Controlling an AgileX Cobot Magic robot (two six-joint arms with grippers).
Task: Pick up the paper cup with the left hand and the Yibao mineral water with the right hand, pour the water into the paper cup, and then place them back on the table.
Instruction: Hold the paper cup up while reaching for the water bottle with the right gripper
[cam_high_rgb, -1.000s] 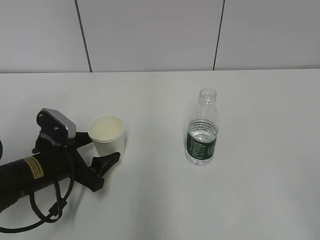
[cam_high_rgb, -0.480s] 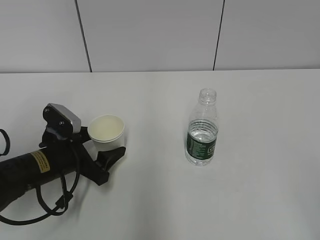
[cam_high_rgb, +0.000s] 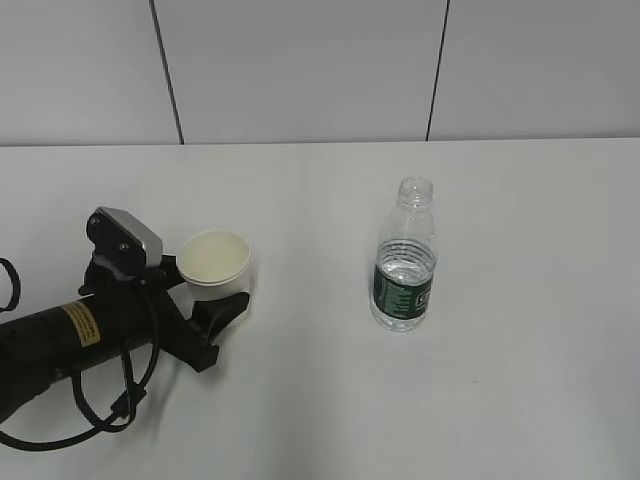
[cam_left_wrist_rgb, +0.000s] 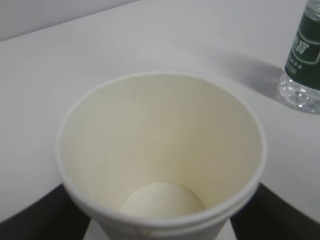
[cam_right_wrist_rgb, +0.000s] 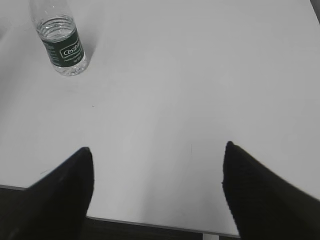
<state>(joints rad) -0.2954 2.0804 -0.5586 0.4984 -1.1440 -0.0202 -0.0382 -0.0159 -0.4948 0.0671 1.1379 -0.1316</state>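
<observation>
Cream-white paper cup (cam_high_rgb: 214, 264) stands between the left gripper's (cam_high_rgb: 200, 300) fingers, grip uncertain; the Yibao mineral water (cam_high_rgb: 405, 257) stands upright at its 3 o'clock on the tabletop (cam_high_rgb: 520, 220), right gripper (cam_right_wrist_rgb: 157, 175) spread wide.

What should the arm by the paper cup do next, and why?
Probably close the left hand on the paper cup. The cup already sits between its two black fingers, seen at both bottom corners of the left wrist view, and stands on the table. The right hand hangs open, far from the Yibao mineral water.
</observation>
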